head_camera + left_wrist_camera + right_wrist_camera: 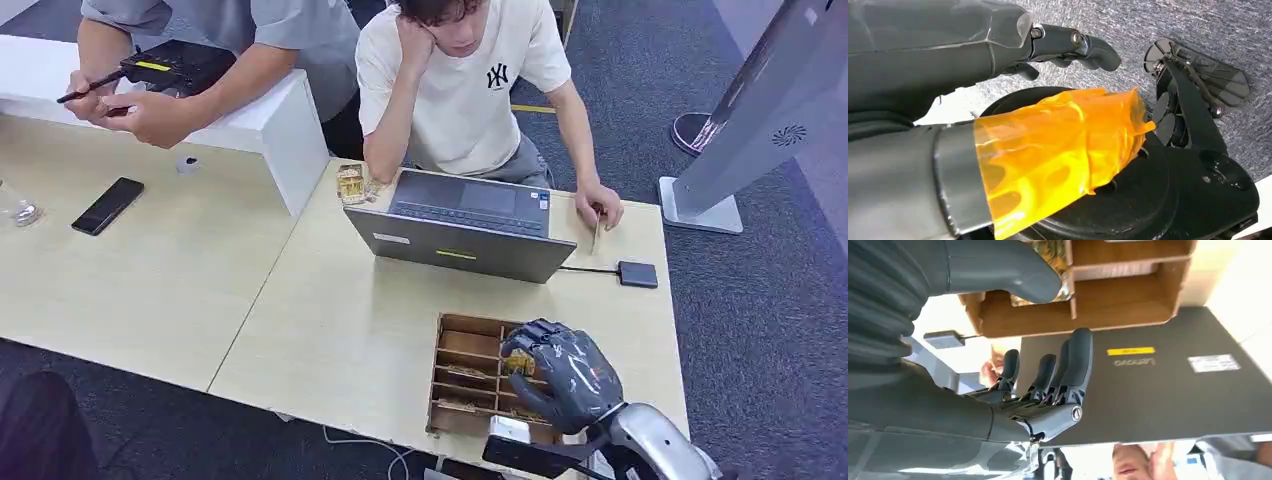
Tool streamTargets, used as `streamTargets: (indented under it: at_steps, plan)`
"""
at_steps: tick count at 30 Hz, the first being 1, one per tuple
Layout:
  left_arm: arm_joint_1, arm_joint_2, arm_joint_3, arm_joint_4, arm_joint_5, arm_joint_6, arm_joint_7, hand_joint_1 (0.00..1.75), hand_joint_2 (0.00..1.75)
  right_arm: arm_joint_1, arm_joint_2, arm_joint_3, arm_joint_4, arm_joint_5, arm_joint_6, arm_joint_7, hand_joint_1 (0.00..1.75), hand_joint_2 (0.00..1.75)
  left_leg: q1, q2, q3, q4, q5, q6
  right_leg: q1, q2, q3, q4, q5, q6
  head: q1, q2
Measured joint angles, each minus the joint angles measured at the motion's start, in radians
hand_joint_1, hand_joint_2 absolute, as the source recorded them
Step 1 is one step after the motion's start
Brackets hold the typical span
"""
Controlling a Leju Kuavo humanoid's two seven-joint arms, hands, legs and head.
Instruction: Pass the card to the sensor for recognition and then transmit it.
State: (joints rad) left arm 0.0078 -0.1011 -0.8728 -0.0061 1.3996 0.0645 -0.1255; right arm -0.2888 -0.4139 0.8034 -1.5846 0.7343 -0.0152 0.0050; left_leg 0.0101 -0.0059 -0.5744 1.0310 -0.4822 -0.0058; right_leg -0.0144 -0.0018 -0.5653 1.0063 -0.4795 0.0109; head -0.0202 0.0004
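We see the right hand (562, 372) poised over the wooden compartment tray (452, 372) at the near table edge, released and grasping nothing, its dark jointed fingers (1068, 365) spread above the slots; we judge this placement to be preparation for picking a card. A yellowish patterned item (1048, 252), possibly the card, lies in 1 slot, though we cannot confirm this. The small dark sensor (637, 274) sits cabled to the right of the matte grey laptop (470, 240), near a person's hand (598, 208). The left hand (1013, 55) hangs over grey carpet, fingers apart and unladen, its thumb wrapped in glossy orange film (1058, 145).
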Motion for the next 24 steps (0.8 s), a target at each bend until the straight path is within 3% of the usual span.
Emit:
streamTargets:
  at_steps: [4,6,14,24]
  plan:
    - [0.000,0.000,0.000,0.000,-0.003,0.000,0.001,0.00,0.00,-0.012,0.007,0.028,0.007,-0.013,0.006,-0.014,0.77,1.75,0.000,0.000,0.000,0.000,0.000,0.000,0.000,0.000,0.000,0.000,0.000,0.000,0.000,0.000]
    - [0.000,0.000,0.000,0.000,-0.004,0.000,0.002,0.00,0.00,-0.021,0.014,0.045,0.012,-0.021,0.009,-0.018,0.86,1.75,0.000,0.000,0.000,0.000,0.000,0.000,0.000,0.000,0.000,0.000,0.000,0.000,0.000,0.000]
    - [-0.001,0.001,-0.001,0.000,-0.012,-0.002,0.006,0.00,0.00,-0.052,0.061,0.097,0.040,-0.044,0.006,-0.039,0.93,1.75,0.000,0.000,0.000,0.000,0.000,0.000,0.000,0.000,0.000,0.000,0.000,0.000,0.000,0.000]
    - [-0.001,0.002,-0.010,0.000,-0.021,-0.005,0.006,0.00,0.00,-0.087,0.118,0.128,0.085,-0.051,0.002,-0.039,0.86,1.75,0.000,0.000,0.000,0.000,0.000,0.000,0.000,0.000,0.000,0.000,0.000,0.000,0.000,0.000]
